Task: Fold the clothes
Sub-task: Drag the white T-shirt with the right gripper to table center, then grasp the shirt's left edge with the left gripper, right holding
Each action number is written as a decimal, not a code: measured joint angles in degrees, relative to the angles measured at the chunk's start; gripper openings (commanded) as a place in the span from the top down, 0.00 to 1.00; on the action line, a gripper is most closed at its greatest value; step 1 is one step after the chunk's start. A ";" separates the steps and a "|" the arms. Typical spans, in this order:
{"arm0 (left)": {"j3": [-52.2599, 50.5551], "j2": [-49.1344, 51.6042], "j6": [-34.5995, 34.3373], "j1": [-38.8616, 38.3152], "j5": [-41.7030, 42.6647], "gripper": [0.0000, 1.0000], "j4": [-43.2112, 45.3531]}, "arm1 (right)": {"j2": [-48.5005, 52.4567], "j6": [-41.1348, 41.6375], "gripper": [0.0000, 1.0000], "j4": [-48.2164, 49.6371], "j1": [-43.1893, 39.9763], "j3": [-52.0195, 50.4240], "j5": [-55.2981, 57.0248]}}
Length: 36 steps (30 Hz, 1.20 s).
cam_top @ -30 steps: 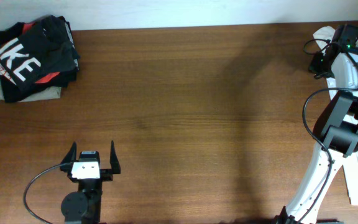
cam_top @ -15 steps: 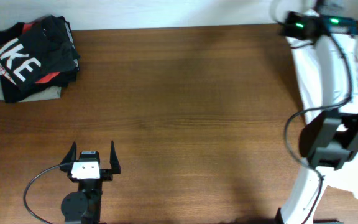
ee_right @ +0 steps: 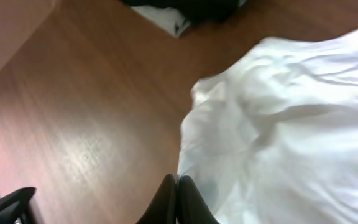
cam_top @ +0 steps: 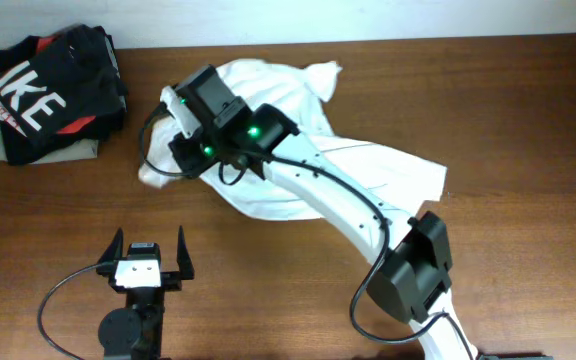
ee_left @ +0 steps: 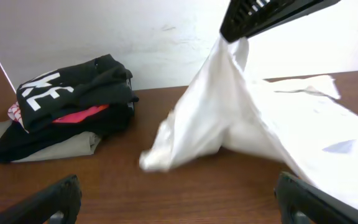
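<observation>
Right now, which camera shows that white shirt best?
Overhead: the white shirt shows nearly whole, spread out. The left wrist view sees one lifted end from the side; the right wrist view only a blurry close patch.

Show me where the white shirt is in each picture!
Overhead: the white shirt spreads from the top middle toward the right.
Left wrist: the shirt fills the middle and right, with one end lifted into a peak.
Right wrist: the shirt fills the right side.
Landmark: the black lettered garment lies left of the shirt in the overhead and left wrist views.
</observation>
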 measured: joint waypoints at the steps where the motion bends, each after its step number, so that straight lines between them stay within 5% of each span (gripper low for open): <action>1: 0.00 0.00 0.00 0.00 0.00 0.01 0.00 | 0.00 0.57 0.01 -1.53 0.04 0.00 0.33; 7: 0.00 0.00 0.00 0.00 0.00 0.01 0.00 | -2.16 1.73 0.01 -12.02 -6.97 -0.15 1.51; 15: 0.00 0.00 0.00 0.00 0.02 0.01 0.00 | -15.54 1.73 0.01 -43.87 -39.08 -1.27 8.52; 22: 0.00 0.00 0.00 0.00 0.00 0.01 -0.02 | -14.36 1.68 0.05 -31.23 -45.05 -26.25 9.11; 29: 0.00 0.02 -0.09 0.00 2.14 0.01 0.11 | -14.16 1.75 0.40 -12.20 -43.95 -42.88 4.96; 36: 0.00 0.02 -0.31 0.00 7.45 0.01 0.61 | -14.14 1.88 0.39 -3.34 -41.03 -49.75 3.52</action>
